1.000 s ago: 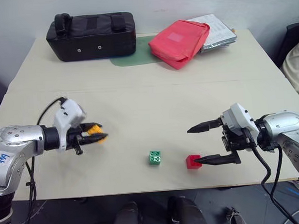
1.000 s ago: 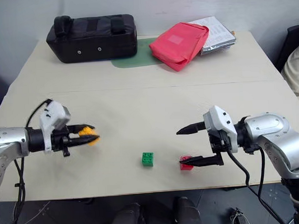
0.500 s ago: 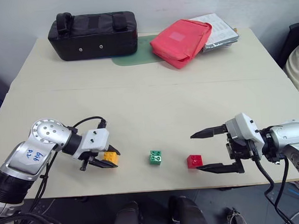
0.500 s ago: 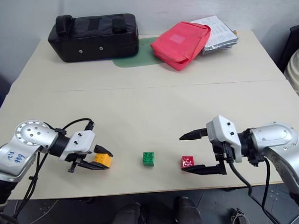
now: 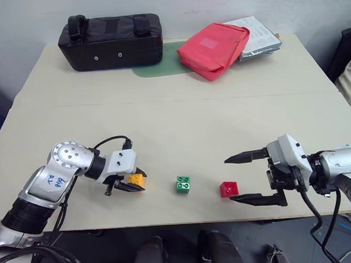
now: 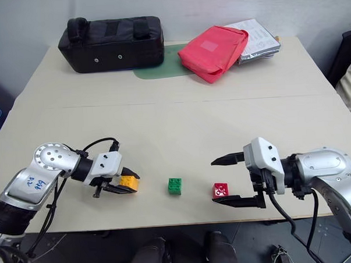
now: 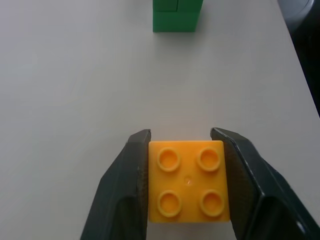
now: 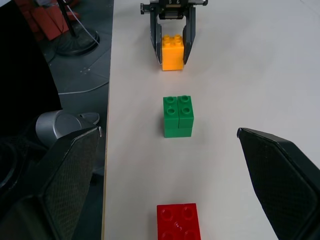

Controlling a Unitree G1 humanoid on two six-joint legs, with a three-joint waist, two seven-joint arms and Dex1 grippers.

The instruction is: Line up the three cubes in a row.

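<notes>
Left tool (image 5: pixel 133 184) low at the near left of the beige surface (image 5: pixel 175 125), its two black fingers flanking the orange-yellow cube (image 5: pixel 135 180), which sits studs up on the surface; in the left wrist view each finger lies right against a side of the cube, so the fingers stand narrow around it, and whether they press it or have slackened cannot be told. Green cube (image 5: pixel 183 184) on the surface just to the right of the orange-yellow one, with a gap between. Red cube (image 5: pixel 228 189) further right, again apart from the green. The three lie roughly along one line near the front edge (right wrist view looks straight down that line: red nearest, green, then orange-yellow). Right tool (image 5: pixel 243 178) spread wide and holding nothing, its lower finger just beside the red cube on the right, upper finger above and clear. At the far edge: black case (image 5: pixel 110 41), red pouch (image 5: pixel 211 49), flat green mat (image 5: pixel 155 63) under them, silver packet (image 5: pixel 254 40) behind the pouch
</notes>
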